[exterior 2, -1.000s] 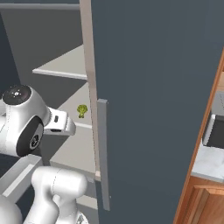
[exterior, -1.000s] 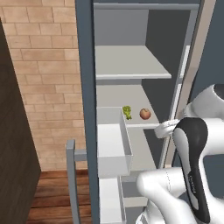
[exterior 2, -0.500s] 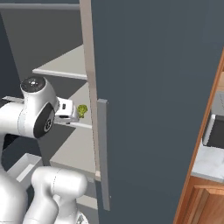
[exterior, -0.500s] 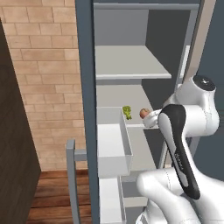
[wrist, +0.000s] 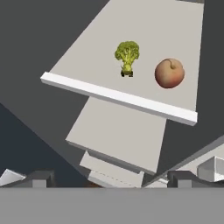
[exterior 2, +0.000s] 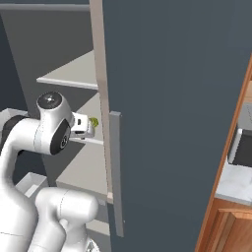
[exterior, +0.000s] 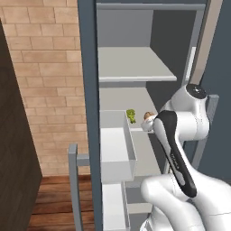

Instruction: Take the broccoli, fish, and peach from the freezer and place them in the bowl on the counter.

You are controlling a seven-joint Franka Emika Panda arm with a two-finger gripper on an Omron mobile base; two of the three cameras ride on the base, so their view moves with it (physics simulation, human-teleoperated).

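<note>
Hand view: I am holding my gripper (wrist: 111, 177) spread wide and empty before the freezer (exterior: 88, 67), where the broccoli (wrist: 127, 57) is sitting just beside the peach (wrist: 169, 73) behind the shelf's (wrist: 87, 52) raised front lip, bare shelf lying around them; my arm is half covering the peach from the left base view.

No words, numbers, labels or signs can be read here; the small logo on my arm is too faint to make out.
</note>
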